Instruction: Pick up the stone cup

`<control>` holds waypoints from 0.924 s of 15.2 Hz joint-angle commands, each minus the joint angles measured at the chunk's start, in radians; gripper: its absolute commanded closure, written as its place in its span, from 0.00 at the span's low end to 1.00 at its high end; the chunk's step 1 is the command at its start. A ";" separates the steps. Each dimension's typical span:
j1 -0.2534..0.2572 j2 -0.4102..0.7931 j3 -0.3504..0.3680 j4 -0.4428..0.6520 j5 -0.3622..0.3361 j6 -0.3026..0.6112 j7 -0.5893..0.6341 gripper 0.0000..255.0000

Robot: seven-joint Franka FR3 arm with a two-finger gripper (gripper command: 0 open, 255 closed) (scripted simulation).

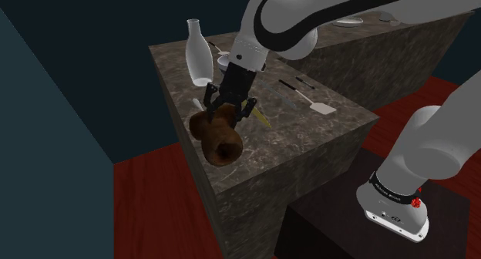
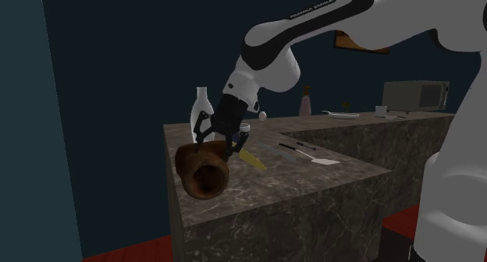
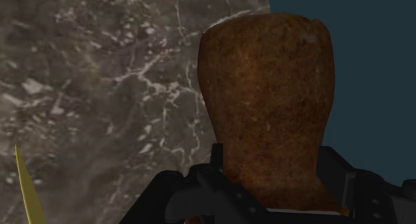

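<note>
A rough brown cup (image 1: 218, 136) hangs tipped on its side, its dark mouth turned outward, by the near corner of the dark marble counter (image 1: 316, 138). My gripper (image 1: 224, 113) is shut on its narrower end from above. In the second exterior view the cup (image 2: 201, 170) shows just inside the counter's (image 2: 312, 194) left edge, with the gripper (image 2: 216, 146) clasping it. In the wrist view the cup (image 3: 270, 103) stands between the gripper's (image 3: 273, 186) two black fingers, the marble beneath it on one side and dark blue wall on the other.
A white bottle (image 1: 197, 53) stands upright behind the gripper. A yellow pointed thing (image 1: 262, 117) lies close beside the cup. A white spatula (image 1: 320, 105) and thin utensils lie farther along. The red floor (image 1: 154, 196) lies below the counter's edge.
</note>
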 commanded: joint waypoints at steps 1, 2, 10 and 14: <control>-0.002 -0.004 -0.002 0.015 -0.007 -0.018 0.010 1.00; -0.003 -0.007 -0.003 0.025 -0.010 -0.030 0.017 1.00; -0.013 -0.026 -0.015 0.109 -0.039 -0.124 0.066 1.00; -0.017 -0.030 -0.020 0.157 -0.053 -0.171 0.091 1.00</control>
